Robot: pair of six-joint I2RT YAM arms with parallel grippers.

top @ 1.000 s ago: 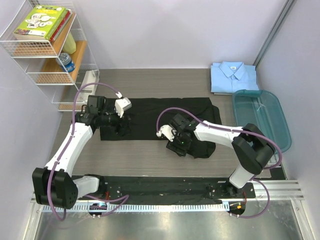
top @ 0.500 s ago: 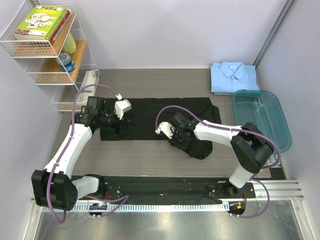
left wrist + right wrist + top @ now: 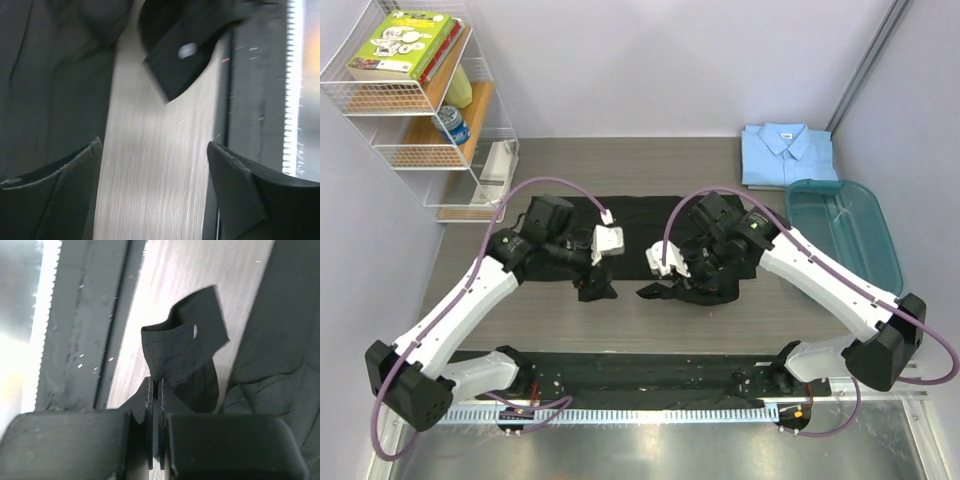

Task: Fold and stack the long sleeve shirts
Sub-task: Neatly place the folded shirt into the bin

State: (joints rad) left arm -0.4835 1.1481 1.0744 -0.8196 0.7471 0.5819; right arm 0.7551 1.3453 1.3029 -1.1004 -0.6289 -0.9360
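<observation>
My R gripper (image 3: 155, 390), arm reaching in twd centre, pinches black shirt (image 3: 182, 352) cuff. My L gripper (image 3: 154, 149), wrist tipped down alongside, fingers apart, empty.

Bare surface (image 3: 150, 210) lies free beneath the wide-open left gripper (image 3: 154, 145); just ahead, the black shirt's (image 3: 50, 75) raised cuff (image 3: 175, 65) stands in the way.

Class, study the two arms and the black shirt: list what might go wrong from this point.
1. The right gripper pinches only the edge of a cuff of the black shirt; it may slip out.
2. The left gripper is open and holds nothing, so pulling from one side could bunch the black shirt rather than fold it neatly.
</observation>
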